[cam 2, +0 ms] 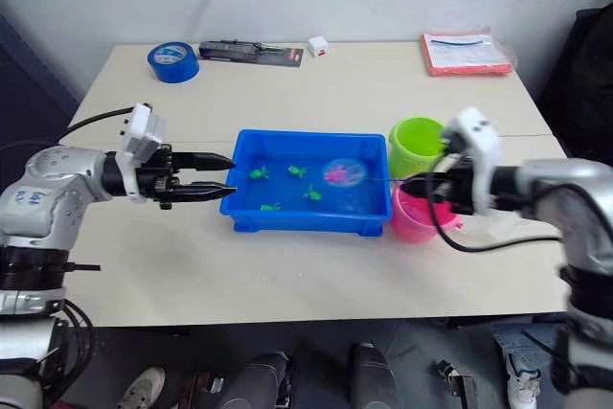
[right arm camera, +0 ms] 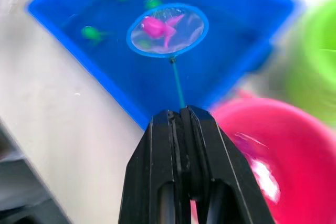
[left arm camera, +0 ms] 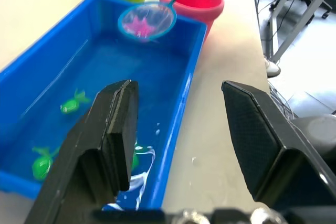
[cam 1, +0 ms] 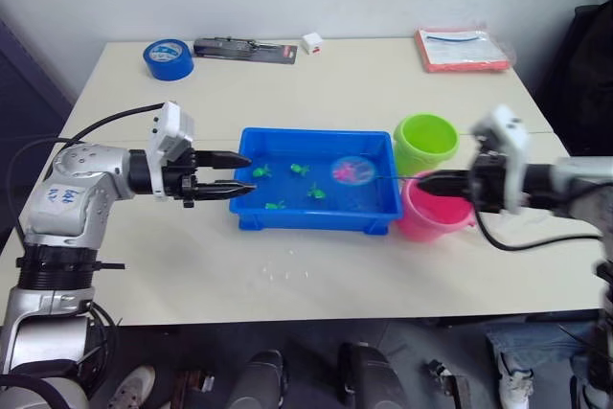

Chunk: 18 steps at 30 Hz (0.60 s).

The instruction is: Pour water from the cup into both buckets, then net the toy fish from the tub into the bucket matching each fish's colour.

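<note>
The netting stage is judged to be under way: the net (right arm camera: pixel 167 30) is held over the right part of the tub (cam 1: pixel 316 218), at the middle of the head views, and a pink fish (right arm camera: pixel 159 27) is seen lying in its hoop. The thin handle is pinched between the pressed-together fingers of the right gripper (cam 1: pixel 428 182), which hangs above the pink bucket (cam 1: pixel 428 220) at centre right, so a short carry to that bucket is judged to be what remains for this fish. Four green fish (cam 1: pixel 261 172) are left in the tub's water, each yet to be moved to the green bucket (cam 1: pixel 425 143), which stands just behind the pink one. Whether water has been poured into the buckets cannot be told. The left gripper (cam 1: pixel 241 174) is held at the tub's left end, its fingers spread and empty, one above the rim and one at it. In the right wrist view the fish is shown plainly inside the hoop, which in the head views appears merely as a pink blur; in the left wrist view drops of water are shown on the table (left arm camera: pixel 215 145) beside the tub.
</note>
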Each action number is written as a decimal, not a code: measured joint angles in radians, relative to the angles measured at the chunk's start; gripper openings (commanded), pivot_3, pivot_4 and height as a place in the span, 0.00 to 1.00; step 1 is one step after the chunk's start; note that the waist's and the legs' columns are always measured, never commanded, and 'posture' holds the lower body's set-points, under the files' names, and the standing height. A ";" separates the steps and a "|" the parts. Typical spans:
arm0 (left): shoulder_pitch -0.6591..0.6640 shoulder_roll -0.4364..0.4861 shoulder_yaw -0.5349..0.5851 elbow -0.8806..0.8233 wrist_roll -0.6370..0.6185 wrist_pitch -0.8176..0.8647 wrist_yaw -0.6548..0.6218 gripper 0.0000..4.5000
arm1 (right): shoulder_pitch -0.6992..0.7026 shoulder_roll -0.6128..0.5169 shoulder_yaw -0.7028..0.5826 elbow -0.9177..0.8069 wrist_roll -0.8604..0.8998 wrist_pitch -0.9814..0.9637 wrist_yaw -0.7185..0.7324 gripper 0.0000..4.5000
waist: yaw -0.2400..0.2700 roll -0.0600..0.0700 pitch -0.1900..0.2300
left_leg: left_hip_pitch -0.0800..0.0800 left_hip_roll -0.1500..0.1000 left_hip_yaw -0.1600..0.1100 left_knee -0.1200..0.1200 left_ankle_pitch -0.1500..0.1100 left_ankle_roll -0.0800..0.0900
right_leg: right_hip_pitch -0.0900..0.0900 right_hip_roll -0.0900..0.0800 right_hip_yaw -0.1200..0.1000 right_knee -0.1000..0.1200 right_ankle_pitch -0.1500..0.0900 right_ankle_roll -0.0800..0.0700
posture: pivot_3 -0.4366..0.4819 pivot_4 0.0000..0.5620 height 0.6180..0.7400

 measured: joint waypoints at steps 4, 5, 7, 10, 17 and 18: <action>-0.030 -0.027 -0.023 0.060 0.016 -0.033 -0.018 0.62 | 0.105 -0.017 -0.178 -0.052 0.012 -0.064 -0.008 0.18 | -0.001 0.000 0.000 | 0.001 0.002 0.000 -0.001 0.000 0.000 | 0.000 0.001 0.000 0.001 0.000 0.000 | 0.48 0.27 0.98; -0.036 -0.032 -0.029 0.072 0.021 -0.039 -0.022 0.62 | 0.142 -0.039 -0.197 -0.059 0.009 -0.081 -0.007 0.18 | 0.002 0.000 0.000 | 0.001 0.002 0.000 -0.001 0.000 0.000 | 0.000 0.001 0.000 0.001 0.000 0.000 | 0.48 0.27 0.98; -0.048 -0.036 -0.036 0.101 0.032 -0.056 -0.034 0.62 | 0.234 -0.088 -0.219 -0.071 -0.010 -0.117 0.001 0.18 | 0.004 0.000 0.000 | 0.001 0.001 0.000 -0.001 0.000 0.000 | 0.001 0.001 0.001 0.001 0.000 0.000 | 0.48 0.27 0.98; -0.076 -0.047 -0.045 0.139 0.047 -0.078 -0.049 0.62 | 0.403 -0.124 -0.253 -0.110 -0.066 -0.233 0.038 0.18 | 0.005 0.000 0.000 | 0.001 0.001 0.000 0.000 0.000 0.000 | 0.002 0.001 0.001 0.000 0.000 0.000 | 0.48 0.27 0.98; -0.107 -0.068 -0.052 0.197 0.070 -0.116 -0.071 0.62 | 0.660 -0.100 -0.326 -0.176 -0.237 -0.554 0.058 0.18 | 0.004 0.000 0.000 | 0.002 0.000 0.001 0.000 0.000 0.001 | 0.002 0.001 0.001 0.001 0.000 0.000 | 0.48 0.27 0.98; -0.113 -0.070 -0.053 0.207 0.074 -0.122 -0.073 0.62 | 0.674 -0.086 -0.324 -0.185 -0.257 -0.594 0.049 0.18 | 0.004 0.000 0.000 | 0.002 0.001 0.001 0.000 0.000 0.001 | 0.002 0.001 0.001 0.001 0.000 0.000 | 0.48 0.27 0.98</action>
